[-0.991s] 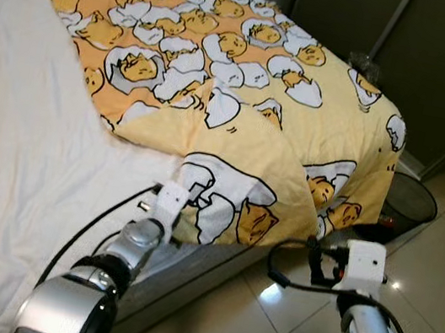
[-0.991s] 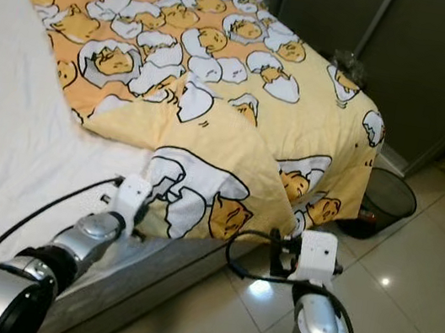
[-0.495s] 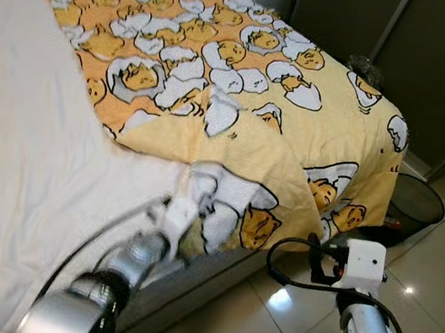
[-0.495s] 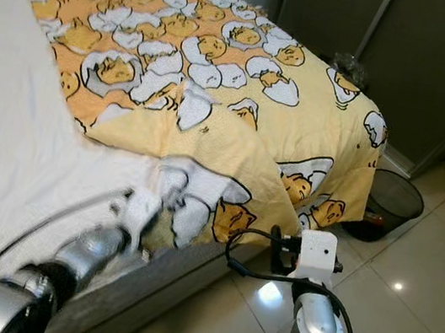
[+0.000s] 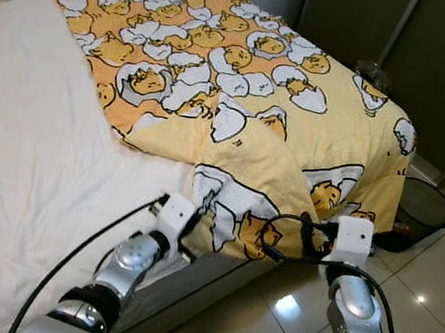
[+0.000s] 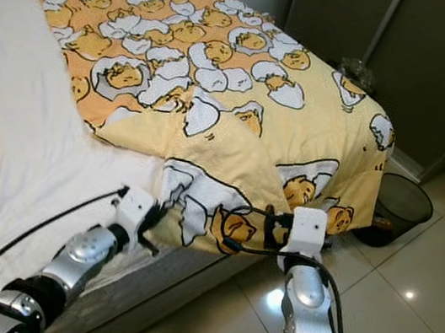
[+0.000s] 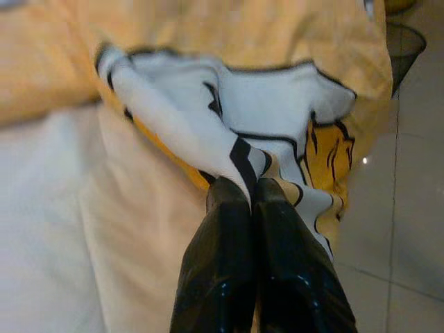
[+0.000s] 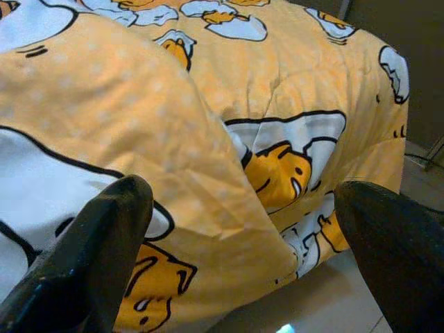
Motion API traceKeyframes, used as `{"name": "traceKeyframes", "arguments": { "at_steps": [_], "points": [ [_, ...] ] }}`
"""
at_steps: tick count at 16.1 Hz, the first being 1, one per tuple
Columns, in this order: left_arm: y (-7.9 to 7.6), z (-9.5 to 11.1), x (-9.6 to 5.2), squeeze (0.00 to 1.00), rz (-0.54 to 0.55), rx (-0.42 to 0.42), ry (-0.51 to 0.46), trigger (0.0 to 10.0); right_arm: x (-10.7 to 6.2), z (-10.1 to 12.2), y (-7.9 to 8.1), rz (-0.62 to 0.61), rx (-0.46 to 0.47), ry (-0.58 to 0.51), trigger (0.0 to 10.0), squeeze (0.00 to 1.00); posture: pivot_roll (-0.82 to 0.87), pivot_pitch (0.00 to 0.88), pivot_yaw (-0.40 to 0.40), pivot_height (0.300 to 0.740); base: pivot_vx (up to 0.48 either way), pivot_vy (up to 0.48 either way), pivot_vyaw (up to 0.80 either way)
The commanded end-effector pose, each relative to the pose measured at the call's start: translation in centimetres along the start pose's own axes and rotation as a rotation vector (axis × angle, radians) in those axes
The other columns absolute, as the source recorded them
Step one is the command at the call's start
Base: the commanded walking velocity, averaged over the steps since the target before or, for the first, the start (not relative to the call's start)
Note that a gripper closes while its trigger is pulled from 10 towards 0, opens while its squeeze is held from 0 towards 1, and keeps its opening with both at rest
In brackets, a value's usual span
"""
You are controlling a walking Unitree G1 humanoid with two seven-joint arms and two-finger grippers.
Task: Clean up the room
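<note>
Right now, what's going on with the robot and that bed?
The robot is making the bed. Its left pincer is shut on the folded-back edge of the yellow egg-print quilt, near the side of the mattress. Its right pincer is open, its fingers spread on either side of the quilt's hanging corner, not yet closed on it. Much of the white sheet lies uncovered. A black mesh bin stands on the floor past the foot of the bed.

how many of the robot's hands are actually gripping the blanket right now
1. The left hand is shut on the blanket edge by the bed's near side. The right hand is open, fingers spread at the folded corner, not yet gripping.
</note>
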State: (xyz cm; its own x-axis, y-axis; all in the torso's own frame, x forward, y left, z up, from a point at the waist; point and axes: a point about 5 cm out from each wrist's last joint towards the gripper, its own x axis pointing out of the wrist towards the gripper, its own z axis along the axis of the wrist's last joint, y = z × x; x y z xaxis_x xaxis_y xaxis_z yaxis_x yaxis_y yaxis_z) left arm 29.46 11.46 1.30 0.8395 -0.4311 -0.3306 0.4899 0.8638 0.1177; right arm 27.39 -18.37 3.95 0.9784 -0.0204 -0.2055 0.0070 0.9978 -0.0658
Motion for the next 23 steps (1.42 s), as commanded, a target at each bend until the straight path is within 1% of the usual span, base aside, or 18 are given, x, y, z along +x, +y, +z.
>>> {"name": "traceKeyframes", "arguments": {
  "at_steps": [1,3,6,8,10,11,12,13,14,15,16,17,19,20,21,22,23],
  "points": [
    [0.9,1.3,0.2,0.0,0.023,0.008,-0.062,10.0,0.4,0.3,0.4,0.016,-0.007,-0.015,10.0,0.0,0.0,0.0,0.008,0.728,0.0,0.0,0.0],
    [1.1,1.1,0.1,0.0,0.043,0.009,-0.057,10.0,0.6,0.3,0.4,0.022,-0.006,-0.019,10.0,0.0,0.0,0.0,0.006,0.728,0.0,0.0,0.0],
    [0.7,0.4,-0.2,0.0,0.028,-0.019,-0.041,10.0,0.5,0.1,0.0,0.018,-0.009,-0.021,10.0,0.0,-0.02,0.0,0.008,0.728,-0.454,0.0,0.0],
    [0.5,0.3,-0.3,0.0,0.019,-0.041,-0.048,10.0,0.2,-0.2,-0.3,0.014,-0.016,-0.015,10.0,0.0,-0.02,0.0,0.009,0.728,-0.407,0.0,0.0],
    [0.6,0.5,-0.4,0.0,0.004,0.028,-0.058,10.0,0.0,-0.6,-0.4,0.012,-0.018,-0.003,10.0,0.0,-0.03,0.0,0.01,0.728,0.0,0.0,0.0],
    [0.5,0.4,-0.4,0.0,-0.007,0.04,-0.057,10.0,0.0,-0.7,-0.4,0.013,-0.018,-0.002,10.0,0.0,-0.03,0.0,0.01,0.728,0.0,0.0,0.0],
    [0.1,-0.3,-0.5,0.0,-0.05,0.12,-0.002,10.0,-0.1,-0.9,-0.4,0.014,-0.02,0.004,10.0,0.0,-0.03,0.0,0.009,0.728,0.0,0.0,0.0],
    [-0.7,-0.7,-0.5,0.0,-0.118,0.144,0.029,10.0,-0.2,-1.0,-0.4,0.016,-0.021,0.008,10.0,0.0,-0.03,0.0,0.009,0.728,0.0,0.0,0.0],
    [-1.4,-1.0,-0.5,0.0,-0.179,0.151,0.048,10.0,-0.2,-1.0,-0.5,0.016,-0.022,0.011,10.0,0.0,-0.03,0.0,0.009,0.728,0.0,0.0,0.0],
    [-3.3,-1.6,-0.5,0.0,-0.328,0.138,0.088,10.0,-0.2,-1.1,-0.5,0.022,-0.027,0.019,10.0,0.0,-0.03,0.0,0.009,0.728,0.0,0.0,0.0],
    [-4.5,-1.8,-0.6,0.0,-0.424,0.118,0.1,10.0,-0.2,-1.2,-0.5,0.028,-0.031,0.024,10.0,0.0,-0.02,0.0,0.005,0.728,0.0,0.0,0.0],
    [-6.0,-2.2,-0.8,0.0,-0.551,0.067,0.132,10.0,-0.3,-1.3,-0.5,0.035,-0.036,0.03,10.0,0.0,-0.02,0.0,0.003,0.728,0.0,0.0,0.0],
    [-7.6,-2.8,-1.2,0.0,-0.676,0.064,0.171,10.0,-0.4,-1.6,-0.5,0.041,-0.042,0.039,10.0,0.0,-0.03,0.0,-0.003,0.728,0.0,0.0,0.0],
    [-7.9,-2.9,-1.3,0.0,-0.694,0.057,0.178,10.0,-0.5,-1.7,-0.5,0.045,-0.044,0.041,10.0,0.0,-0.03,0.0,-0.007,0.728,0.0,0.0,0.0],
    [-8.8,-3.2,-1.6,0.0,-0.771,0.016,0.197,10.0,-0.7,-1.7,-0.5,0.058,-0.053,0.044,10.0,0.0,-0.04,0.0,-0.012,0.728,0.0,0.0,0.0],
    [-10.0,-3.6,-2.3,0.0,-0.888,-0.034,0.227,10.0,-1.0,-1.9,-0.6,0.074,-0.069,0.055,10.0,0.0,-0.04,0.0,-0.019,0.728,0.0,0.0,0.0],
    [-10.6,-4.1,-3.0,0.0,-0.967,-0.064,0.246,10.0,-1.4,-2.2,-0.8,0.085,-0.084,0.067,10.0,0.0,-0.05,0.0,-0.032,0.728,0.0,0.0,0.0]
  ]
}}
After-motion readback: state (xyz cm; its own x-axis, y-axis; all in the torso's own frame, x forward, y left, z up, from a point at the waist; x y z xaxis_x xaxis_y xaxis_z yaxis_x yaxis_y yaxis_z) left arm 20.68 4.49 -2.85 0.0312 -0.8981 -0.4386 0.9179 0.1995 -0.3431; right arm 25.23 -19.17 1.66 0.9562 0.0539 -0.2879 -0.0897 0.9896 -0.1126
